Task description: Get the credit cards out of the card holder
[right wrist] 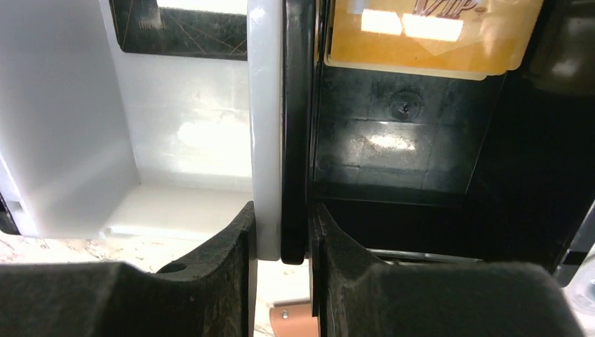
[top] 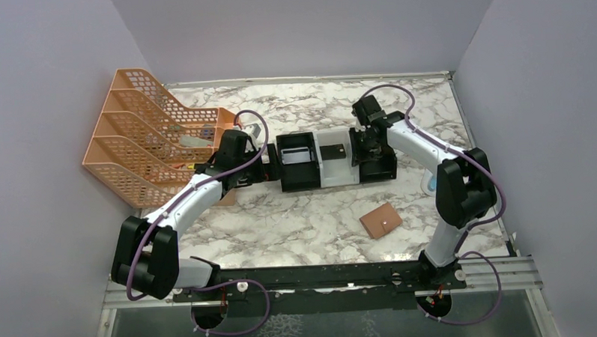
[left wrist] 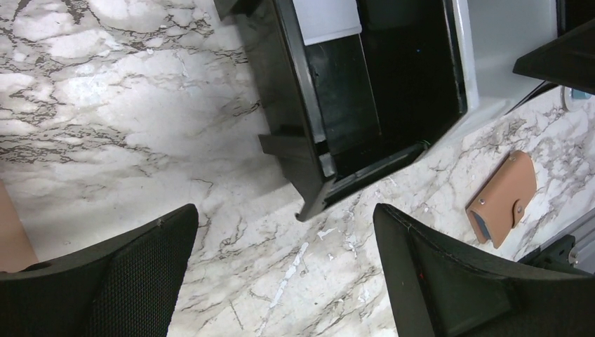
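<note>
The tan card holder (top: 380,220) lies closed on the marble, front right, apart from both grippers; it also shows in the left wrist view (left wrist: 502,199) and peeks below the right fingers (right wrist: 291,319). A black card (top: 332,151) lies in the white middle compartment (right wrist: 179,24). A greyish card (top: 298,155) lies in the left black compartment (left wrist: 326,17). A gold card (right wrist: 428,35) lies in the right black compartment. My left gripper (left wrist: 284,217) is open and empty beside the tray's left end (top: 271,169). My right gripper (right wrist: 281,225) is shut on the tray's divider wall (top: 366,147).
The black-and-white three-compartment tray (top: 322,181) stands mid-table between the grippers. An orange mesh file rack (top: 148,132) stands at the back left, close behind the left arm. A small blue-white object (top: 431,182) lies by the right arm. Grey walls enclose the table.
</note>
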`<action>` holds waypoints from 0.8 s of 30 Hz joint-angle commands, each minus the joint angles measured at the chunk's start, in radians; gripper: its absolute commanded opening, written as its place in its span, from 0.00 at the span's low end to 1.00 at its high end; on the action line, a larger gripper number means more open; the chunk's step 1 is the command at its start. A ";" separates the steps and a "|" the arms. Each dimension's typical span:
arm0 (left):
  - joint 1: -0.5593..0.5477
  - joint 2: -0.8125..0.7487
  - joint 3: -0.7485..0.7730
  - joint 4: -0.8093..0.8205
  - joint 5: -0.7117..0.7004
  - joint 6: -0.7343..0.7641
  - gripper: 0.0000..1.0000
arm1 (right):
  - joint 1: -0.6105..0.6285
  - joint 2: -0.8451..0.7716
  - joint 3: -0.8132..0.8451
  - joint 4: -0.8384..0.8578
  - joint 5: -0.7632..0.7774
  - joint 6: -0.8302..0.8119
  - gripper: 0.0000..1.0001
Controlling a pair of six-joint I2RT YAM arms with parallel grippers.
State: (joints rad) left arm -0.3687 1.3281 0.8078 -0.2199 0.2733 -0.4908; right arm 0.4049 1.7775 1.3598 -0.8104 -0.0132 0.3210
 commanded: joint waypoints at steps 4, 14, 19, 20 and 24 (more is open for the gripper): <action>-0.005 -0.025 0.030 -0.029 -0.036 0.013 0.99 | 0.020 -0.055 -0.074 0.217 -0.086 0.121 0.13; -0.005 -0.040 0.021 -0.040 -0.054 0.011 0.99 | 0.057 -0.005 -0.091 0.263 -0.076 0.136 0.17; -0.004 -0.046 0.017 -0.042 -0.059 0.009 0.99 | 0.067 0.013 -0.090 0.262 -0.081 0.133 0.21; -0.005 -0.047 0.016 -0.041 -0.059 0.009 0.99 | 0.067 0.013 -0.090 0.260 -0.080 0.132 0.21; -0.005 -0.049 0.012 -0.042 -0.063 0.011 0.99 | 0.067 0.007 -0.093 0.259 -0.075 0.133 0.24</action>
State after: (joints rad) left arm -0.3687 1.3087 0.8078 -0.2626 0.2352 -0.4908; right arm 0.4633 1.7657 1.2705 -0.6155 -0.0128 0.4122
